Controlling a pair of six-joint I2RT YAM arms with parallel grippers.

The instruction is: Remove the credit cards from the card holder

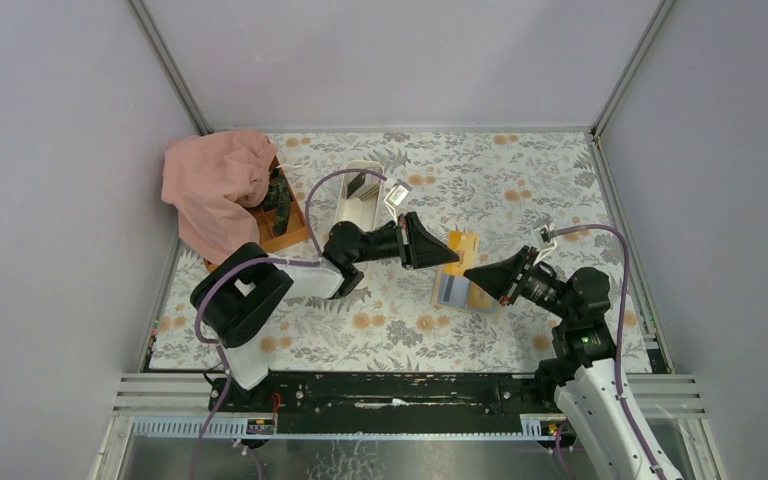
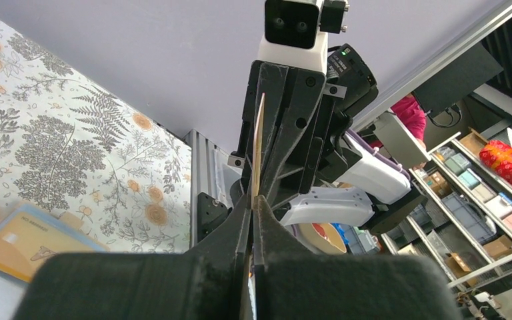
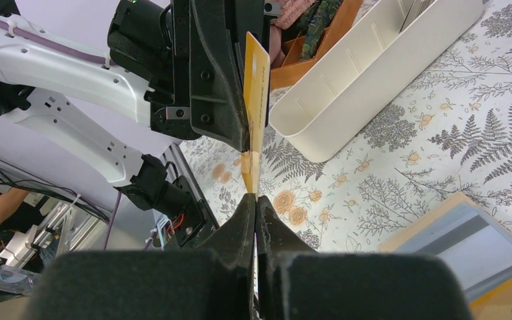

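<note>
Right pincer (image 3: 254,199) on partly hidden card (image 3: 257,87)

card holder (image 1: 452,290) on table (image 1: 520,190) centre | tray (image 1: 358,208) behind-left | box (image 1: 285,236) left of tray | cloth (image 1: 215,185) on box

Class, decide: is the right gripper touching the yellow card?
Touching. In the right wrist view, the right gripper pinches the yellow card at its lower edge.

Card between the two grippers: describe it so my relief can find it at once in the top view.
On the flowered table, look at the middle, where the left gripper and right gripper meet tip to tip. The yellow card sticks out from their tips, pinched by both. Unlike the grey card lying in the open card holder beneath, it is off the table.
</note>
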